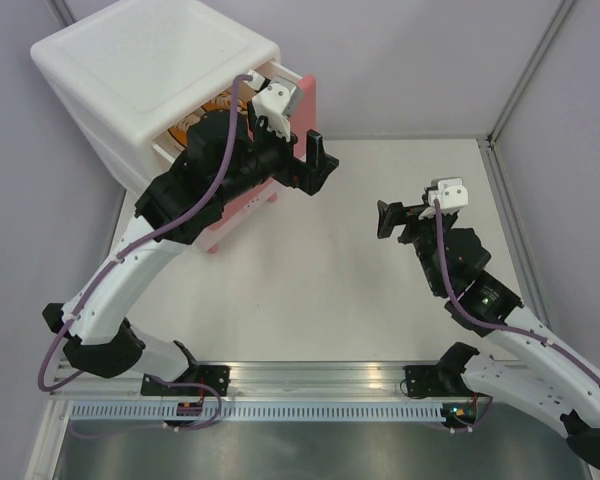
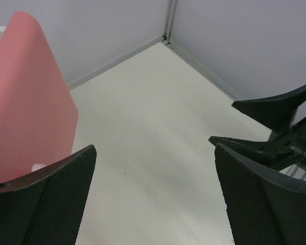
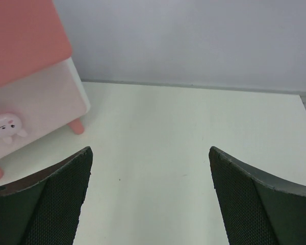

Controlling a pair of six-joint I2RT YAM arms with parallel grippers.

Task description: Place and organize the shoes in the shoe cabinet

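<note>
The white shoe cabinet stands at the far left with its top drawer pulled out, pink front facing right. A bit of orange shoe shows inside that drawer; my left arm hides the rest. My left gripper hangs open and empty just right of the drawer front. Between its fingertips only bare table shows. To the right, my right gripper is open and empty, facing the cabinet. It sees the lower drawer's bunny knob and a pink foot.
Grey walls close the table at the back and on both sides, with a corner post at the back right. A metal rail carrying both arm bases runs along the near edge.
</note>
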